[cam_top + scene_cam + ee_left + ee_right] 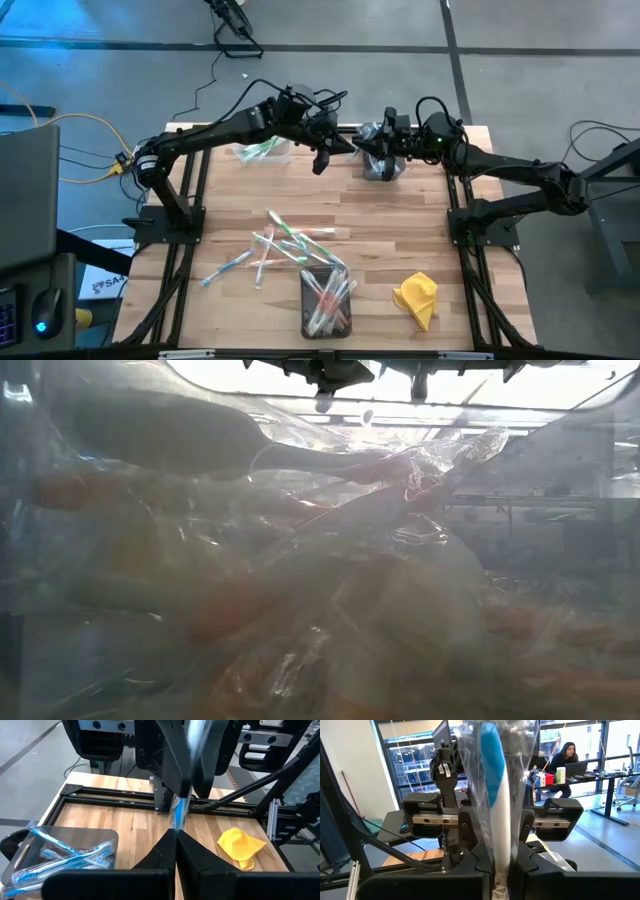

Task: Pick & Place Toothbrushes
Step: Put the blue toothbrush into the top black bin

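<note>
A blue-and-white toothbrush in a clear wrapper (494, 780) is held in the air between my two grippers, over the far middle of the table. My left gripper (176, 834) comes from the table's left and is shut on one end. My right gripper (501, 857) comes from the right and is shut on the other end. In the high view the left gripper (333, 150) and the right gripper (366, 152) nearly meet. More toothbrushes (285, 245) lie loose on the table's middle. My left gripper pinches the wrapped toothbrush's end (178, 820) between its two fingers, coming slanting down from the table's left and lying along it. The toothbrush is clear of the table. My right gripper pinches the wrapped toothbrush's other end (502, 847) between its two fingers, level, from the table's right side. The brush runs on from the fingers toward the left gripper.
A bin with green-and-white toothbrushes (65, 855) stands at the far left, another bin (385, 168) under the right gripper. A near bin (325, 300) holds pink-red ones and fills the low view. A yellow cloth (418, 298) lies near right.
</note>
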`<move>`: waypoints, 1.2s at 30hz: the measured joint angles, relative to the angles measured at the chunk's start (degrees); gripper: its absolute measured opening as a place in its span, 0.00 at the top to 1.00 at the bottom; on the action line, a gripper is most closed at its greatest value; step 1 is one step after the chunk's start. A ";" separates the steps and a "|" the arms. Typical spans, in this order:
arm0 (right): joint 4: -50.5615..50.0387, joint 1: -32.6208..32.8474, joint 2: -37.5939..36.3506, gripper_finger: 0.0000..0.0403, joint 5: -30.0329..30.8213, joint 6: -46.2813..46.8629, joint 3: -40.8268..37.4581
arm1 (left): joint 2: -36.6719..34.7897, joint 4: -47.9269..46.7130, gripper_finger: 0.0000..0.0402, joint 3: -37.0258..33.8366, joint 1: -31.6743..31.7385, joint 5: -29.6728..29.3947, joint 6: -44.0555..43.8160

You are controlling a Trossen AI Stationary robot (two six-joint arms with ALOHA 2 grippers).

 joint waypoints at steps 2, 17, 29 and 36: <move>-0.12 0.00 0.00 0.97 -0.02 -0.02 0.00 | 0.00 0.00 1.00 0.00 0.00 -0.02 0.00; -0.40 0.00 0.00 0.97 -0.03 -0.28 0.00 | 0.00 -0.13 0.99 0.00 0.00 0.04 -0.02; -0.68 0.02 0.00 0.97 -0.29 -0.28 0.00 | -0.07 0.02 0.67 0.00 0.02 -0.44 0.13; -0.62 0.02 0.00 0.97 -0.29 -0.28 0.00 | -0.08 0.01 0.63 0.00 0.02 -0.46 0.17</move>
